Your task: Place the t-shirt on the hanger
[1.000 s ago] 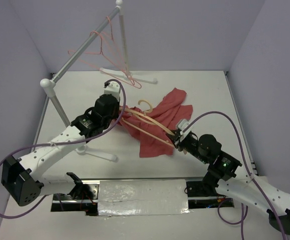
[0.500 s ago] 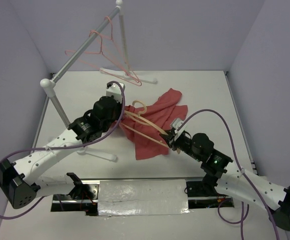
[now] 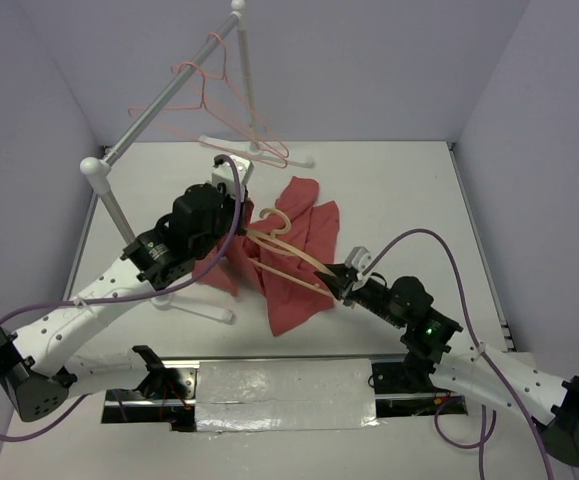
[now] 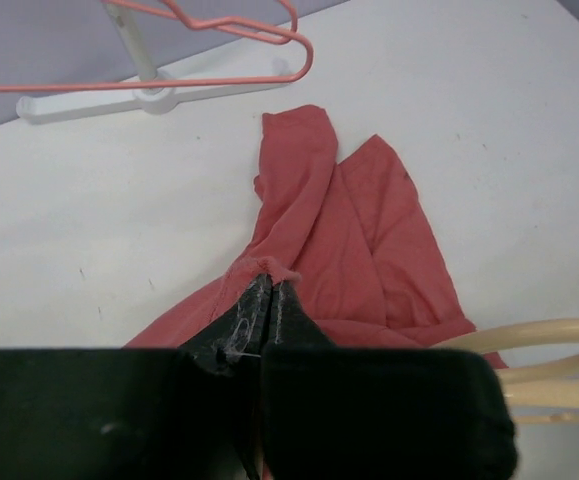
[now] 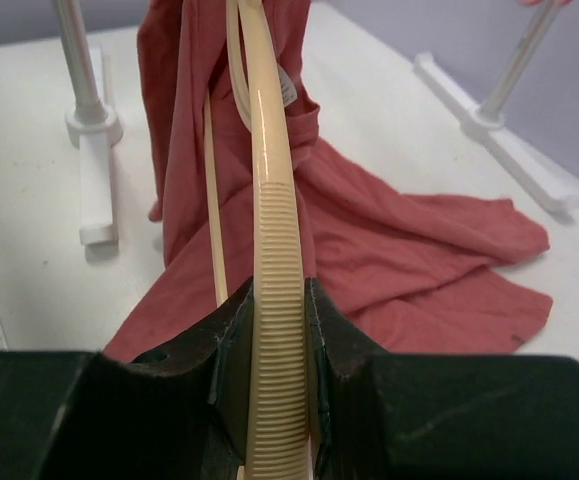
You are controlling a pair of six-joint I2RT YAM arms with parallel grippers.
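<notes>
Both grippers have shifted slightly toward each other; the left gripper (image 4: 271,292) pinches the t-shirt (image 4: 359,240), the right gripper (image 5: 277,310) clamps the hanger (image 5: 267,150), and that thin pinch may slip under pull.

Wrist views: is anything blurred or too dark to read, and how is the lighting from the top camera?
Left wrist: the left claw is a dark, soft mass near the lens; the t-shirt is sharp. Right wrist: the right claw is likewise dark, the ribs of the hanger crisp. Top external: even light, faint shadows, no harsh glare.
</notes>
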